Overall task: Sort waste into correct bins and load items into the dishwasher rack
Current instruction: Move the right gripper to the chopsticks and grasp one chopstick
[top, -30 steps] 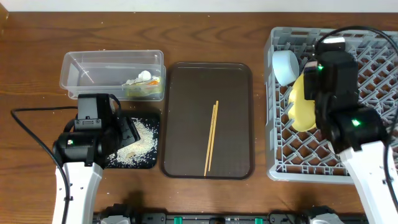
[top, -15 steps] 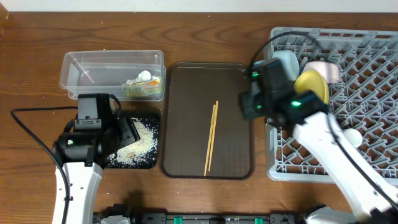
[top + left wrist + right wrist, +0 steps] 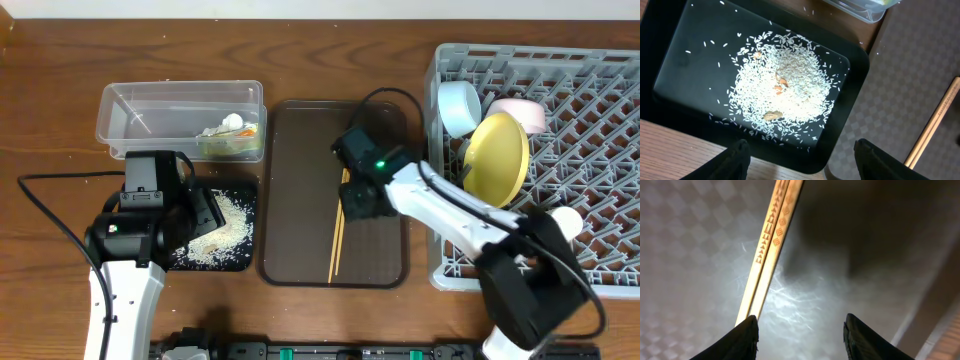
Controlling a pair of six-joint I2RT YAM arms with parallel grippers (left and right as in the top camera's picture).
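Hovering low over the dark brown serving tray (image 3: 300, 150), the right gripper (image 3: 801, 322) has its fingers apart and holds nothing. The wooden chopsticks (image 3: 771, 245) lie just up and left of its gap in the wrist view, flat on the tray and touching side by side. In the overhead view they run down the middle of the tray, their upper end hidden under the gripper. They look light, stiff and thin, with a smooth finish and a band of small carved marks, so they would likely roll or scissor apart if pinched off-centre. Closing across both sticks together near mid-length seems the safest hold. The tray's checkered surface may check sliding, but leaves little room under the sticks for a fingertip. Its raised rim is well apart from them, so either side is free for the descent. At the right of the frame stands the grey dishwasher rack (image 3: 600, 150), with the yellow plate (image 3: 497, 160) upright and the light blue bowl (image 3: 458, 105) beside it. The left gripper (image 3: 802, 150), apart and empty, hangs over the black tray (image 3: 680, 65) of rice grains (image 3: 785, 85) at lower left.
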